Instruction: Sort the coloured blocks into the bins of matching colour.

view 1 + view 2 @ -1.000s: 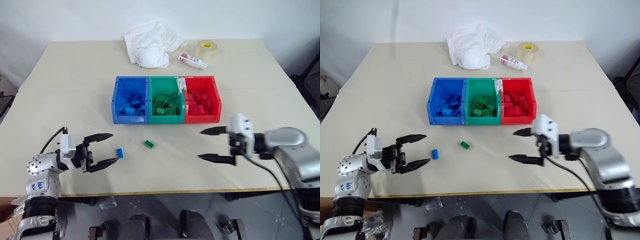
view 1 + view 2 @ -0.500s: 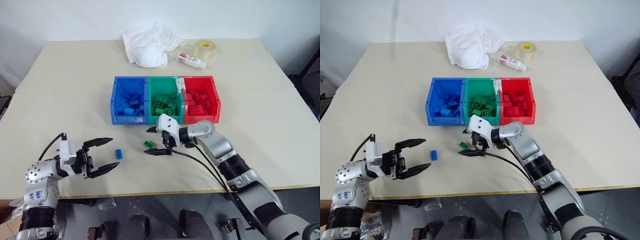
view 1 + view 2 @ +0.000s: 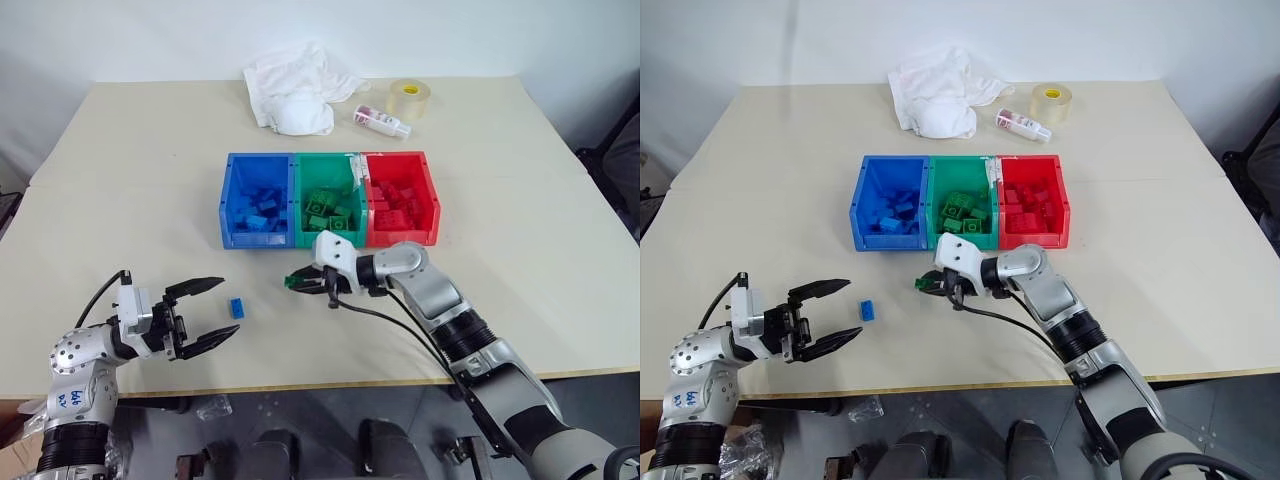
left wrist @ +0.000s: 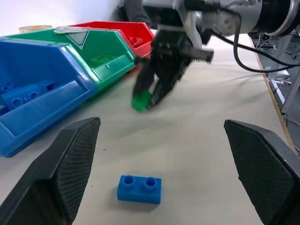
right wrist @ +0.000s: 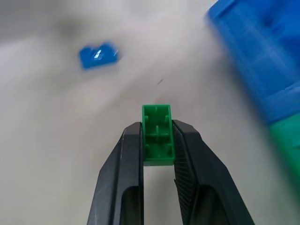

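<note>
The right end effector [image 5: 157, 140] is pinched on a green block [image 5: 157, 133] just in front of the bins [image 3: 330, 238]. The left end effector [image 3: 210, 312] is spread wide near a blue block [image 3: 238, 307] left on the tabletop [image 3: 150, 180]. Most blocks are already sorted; these two remain.

The robot's right arm reaches across its front, its right end effector [image 3: 303, 281] pointing toward the robot's left and slightly down, both black fingers [image 5: 133, 154] clamped on a small green block [image 5: 157, 133]. On the robot's left, the left end effector [image 3: 205, 315] hangs low over the worktop [image 3: 130, 200], its two fingers spread wide and gripping nothing.
</note>
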Available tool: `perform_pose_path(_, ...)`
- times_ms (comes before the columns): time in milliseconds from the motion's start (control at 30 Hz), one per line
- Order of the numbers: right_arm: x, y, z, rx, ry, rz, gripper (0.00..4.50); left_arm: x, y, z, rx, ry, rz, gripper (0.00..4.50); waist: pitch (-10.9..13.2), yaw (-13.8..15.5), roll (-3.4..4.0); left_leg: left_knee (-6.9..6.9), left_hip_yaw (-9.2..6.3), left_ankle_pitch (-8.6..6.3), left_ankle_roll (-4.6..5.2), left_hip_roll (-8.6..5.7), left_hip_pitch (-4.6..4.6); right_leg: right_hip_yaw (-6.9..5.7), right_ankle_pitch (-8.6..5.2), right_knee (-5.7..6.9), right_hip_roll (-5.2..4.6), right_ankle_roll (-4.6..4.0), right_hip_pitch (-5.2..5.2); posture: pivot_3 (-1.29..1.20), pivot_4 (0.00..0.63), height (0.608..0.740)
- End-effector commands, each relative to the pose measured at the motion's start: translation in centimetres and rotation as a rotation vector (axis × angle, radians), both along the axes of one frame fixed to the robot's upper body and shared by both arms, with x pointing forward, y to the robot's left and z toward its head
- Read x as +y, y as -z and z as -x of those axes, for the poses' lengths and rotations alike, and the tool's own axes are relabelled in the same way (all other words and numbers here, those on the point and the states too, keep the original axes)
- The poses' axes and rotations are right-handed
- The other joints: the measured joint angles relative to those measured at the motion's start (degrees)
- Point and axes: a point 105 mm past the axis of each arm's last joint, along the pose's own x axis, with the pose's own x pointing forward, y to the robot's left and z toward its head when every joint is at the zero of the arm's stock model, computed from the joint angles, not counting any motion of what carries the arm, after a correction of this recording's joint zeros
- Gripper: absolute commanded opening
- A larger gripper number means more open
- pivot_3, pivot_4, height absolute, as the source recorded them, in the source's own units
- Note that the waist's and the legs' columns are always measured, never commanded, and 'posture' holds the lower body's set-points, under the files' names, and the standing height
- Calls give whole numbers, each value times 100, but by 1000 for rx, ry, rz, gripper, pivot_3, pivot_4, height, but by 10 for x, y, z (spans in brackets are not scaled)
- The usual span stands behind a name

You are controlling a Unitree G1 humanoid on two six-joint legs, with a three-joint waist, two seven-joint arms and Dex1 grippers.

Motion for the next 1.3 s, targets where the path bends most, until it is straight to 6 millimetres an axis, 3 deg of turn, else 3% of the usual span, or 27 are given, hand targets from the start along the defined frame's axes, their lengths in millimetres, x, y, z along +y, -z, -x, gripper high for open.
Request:
perform_pose_path(33,-8,-53,-6,-99,29,-134,462,-2,-7,-2,-34,3,12,4500,0,4,0,0,0,0,0,0,0,0,0,0,0,0,0,0,150,740)
perform_pose_path(133,-23,-89,-28,-168,149,-222,462,-3,-6,-3,-34,4,15,4500,0,2,0,0,3,0,0,0,0,2,0,0,0,0,-1,0,150,740)
perform_pose_path(200,-35,-101,-48,-188,242,-229,462,-3,-6,-4,-32,5,15,4500,0,-5,1,0,5,0,0,0,0,3,0,1,0,0,-3,0,150,740)
perform_pose_path(333,-46,-109,-75,-213,339,-210,1843,-4,-5,-9,-25,-3,13,4500,0,-27,1,-6,3,0,0,0,2,2,0,2,0,0,-3,0,150,740)
perform_pose_path(567,-49,-111,-80,-236,321,-195,4301,-4,-5,-13,-30,-20,13,4500,1,-108,1,-11,4,0,0,-1,1,1,0,1,-1,0,-5,0,150,740)
perform_pose_path(600,-50,-111,-79,-238,314,-194,4480,-3,-5,-13,-28,-24,12,4500,1,-130,1,-12,4,0,0,0,0,1,0,1,-1,0,-5,0,150,740)
perform_pose_path(767,-60,-106,-67,-226,238,-176,4480,0,-5,-13,-26,-61,1,4500,0,-149,1,-12,3,0,0,1,1,0,0,1,0,0,-5,0,150,740)
perform_pose_path(1000,-97,-70,4,-90,-109,-81,4480,14,-8,-5,-33,-201,-47,4500,1,-45,1,-10,1,-4,6,-1,-2,-1,0,-10,-4,0,2,0,150,740)
perform_pose_path(1133,-136,-44,25,25,-133,34,4480,24,-5,18,19,-294,-123,4500,1,-8,1,-7,14,-5,4,11,-3,4,0,-26,0,0,4,0,150,740)
perform_pose_path(1300,-155,-36,34,101,-110,45,4480,39,-6,57,85,-434,-199,4500,4,21,5,-10,31,-10,-4,26,-1,15,-1,-50,3,-1,6,0,150,740)
